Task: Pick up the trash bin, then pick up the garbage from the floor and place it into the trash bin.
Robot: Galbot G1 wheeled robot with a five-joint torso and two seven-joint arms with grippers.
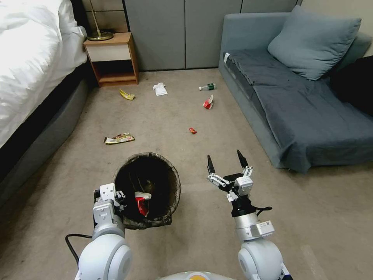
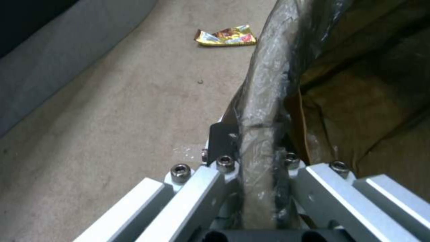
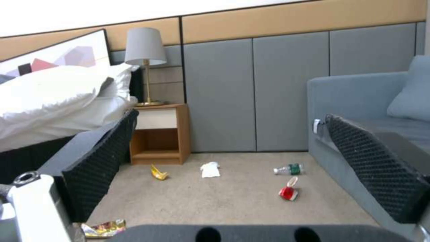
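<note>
Bin-carrying step: left tool (image 1: 121,197) pinches trash bin (image 1: 147,189) rim; right tool (image 1: 227,163), spread, must next reach floor garbage (image 1: 192,130).

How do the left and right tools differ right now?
The left tool is shut on the trash bin rim, holding it; the right tool is open and holds nothing. The left sits at the bin's left edge; the right hangs in the air beside the bin, pointing toward the floor litter.
</note>
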